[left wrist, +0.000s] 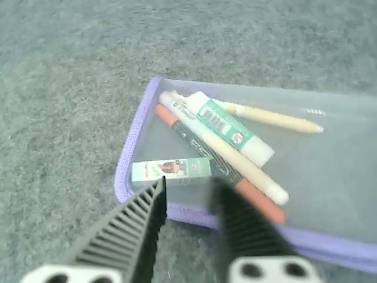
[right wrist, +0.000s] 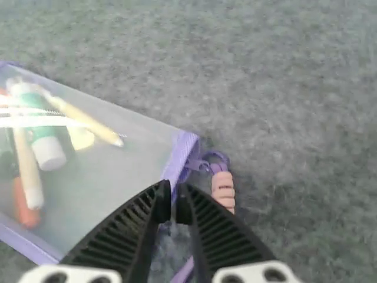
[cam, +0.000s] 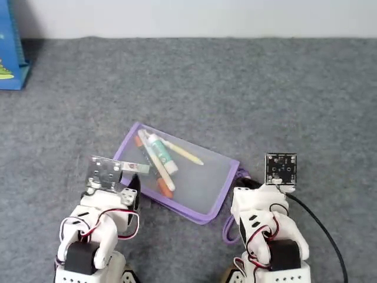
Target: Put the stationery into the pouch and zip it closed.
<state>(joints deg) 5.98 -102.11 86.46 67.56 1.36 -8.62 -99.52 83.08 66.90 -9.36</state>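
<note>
Grey felt-like cloth covers the worktop (cam: pixel 235 82), with a white wall (cam: pixel 206 17) along its far side and a blue box (cam: pixel 10 47) at the far left edge.

On the left, the left gripper (left wrist: pixel 187 191) hovers low over the near long edge of the pouch (left wrist: pixel 330 171), close to its left end. Its fingers (left wrist: pixel 138 218) are spread apart and grasp nothing. Just beyond the tips lies a small labelled block (left wrist: pixel 171 170) against the purple trim; I cannot tell whether it is inside the pouch or on top of it.

At the centre of the worktop the translucent pouch lies flat, set at a slant. Through its wall show an orange pen (left wrist: pixel 259 203), a cream marker (left wrist: pixel 247 171), a glue stick (left wrist: pixel 227 127) with a green label and a yellow pencil (left wrist: pixel 271 118), all bunched toward its left half.

On the right, the right gripper (right wrist: pixel 172 197) sits at the pouch's right end, by the corner trim. Its fingers (right wrist: pixel 132 227) are clenched to a thin slit; whether they pinch anything cannot be told. Just beside them a purple cord (right wrist: pixel 213 159) with a pink bead (right wrist: pixel 223 190) trails off the pouch onto the cloth.
</note>
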